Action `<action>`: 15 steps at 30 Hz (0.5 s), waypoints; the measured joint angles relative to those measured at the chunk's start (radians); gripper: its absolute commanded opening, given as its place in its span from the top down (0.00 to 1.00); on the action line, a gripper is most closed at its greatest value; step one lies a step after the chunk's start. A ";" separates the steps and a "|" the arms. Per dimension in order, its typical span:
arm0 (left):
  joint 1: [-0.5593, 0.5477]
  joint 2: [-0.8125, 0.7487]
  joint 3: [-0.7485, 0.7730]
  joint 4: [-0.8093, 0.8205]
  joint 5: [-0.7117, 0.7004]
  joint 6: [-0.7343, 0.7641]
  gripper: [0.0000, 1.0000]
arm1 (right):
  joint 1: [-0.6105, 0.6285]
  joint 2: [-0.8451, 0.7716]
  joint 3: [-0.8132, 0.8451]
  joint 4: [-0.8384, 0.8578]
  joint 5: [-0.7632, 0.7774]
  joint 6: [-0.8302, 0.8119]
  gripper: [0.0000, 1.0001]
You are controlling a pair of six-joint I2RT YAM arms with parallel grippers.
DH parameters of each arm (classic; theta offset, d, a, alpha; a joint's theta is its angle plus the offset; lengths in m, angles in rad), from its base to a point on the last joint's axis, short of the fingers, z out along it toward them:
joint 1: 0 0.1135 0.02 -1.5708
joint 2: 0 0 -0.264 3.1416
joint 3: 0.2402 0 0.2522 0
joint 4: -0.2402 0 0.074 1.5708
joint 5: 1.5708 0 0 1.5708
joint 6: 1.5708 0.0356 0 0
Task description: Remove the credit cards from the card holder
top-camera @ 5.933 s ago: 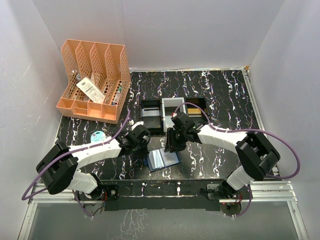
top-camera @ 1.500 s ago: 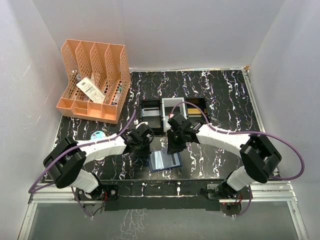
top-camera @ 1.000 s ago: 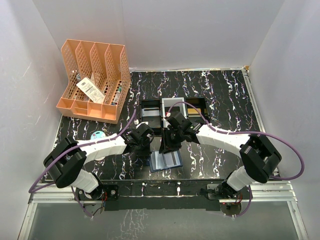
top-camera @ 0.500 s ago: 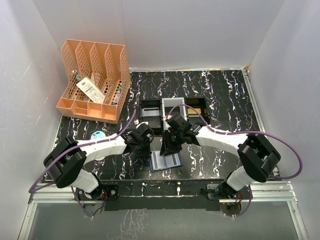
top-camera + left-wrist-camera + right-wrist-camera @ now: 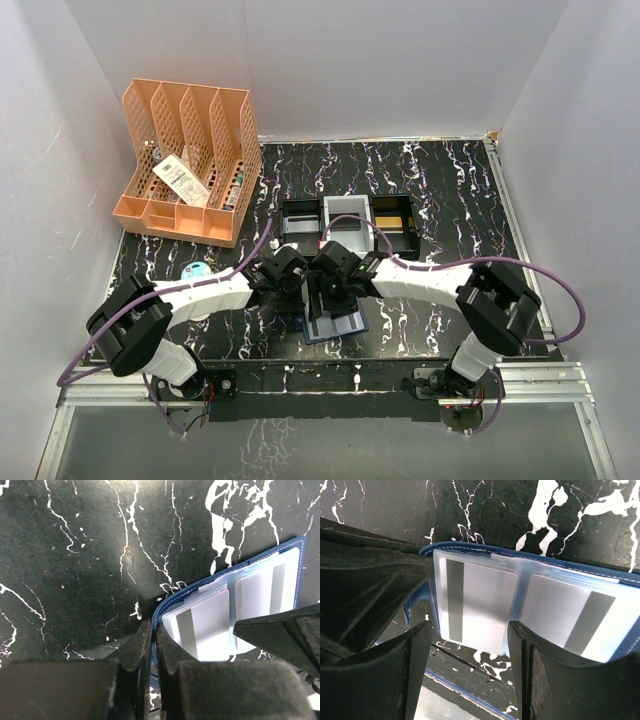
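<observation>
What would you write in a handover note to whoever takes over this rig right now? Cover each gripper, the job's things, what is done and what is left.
Left gripper: shut on the edge of the holder, steadying it.
Right gripper: open, fingers straddling one card, gripping nothing.
Holder: lying open on the table, between the arms.
Cards: two show, both inside clear sleeves.
Done: holder opened and held.
Left: pull each card out.
</observation>
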 measured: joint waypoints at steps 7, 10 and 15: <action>0.000 -0.039 -0.045 0.059 0.025 -0.020 1.00 | 0.039 0.035 0.027 -0.005 0.056 0.015 0.35; 0.000 -0.045 -0.045 0.060 0.024 -0.028 0.96 | 0.050 0.047 0.031 -0.007 0.085 0.026 0.34; 0.000 -0.083 -0.059 0.034 -0.004 -0.062 0.87 | 0.062 0.060 0.043 -0.007 0.117 0.034 0.37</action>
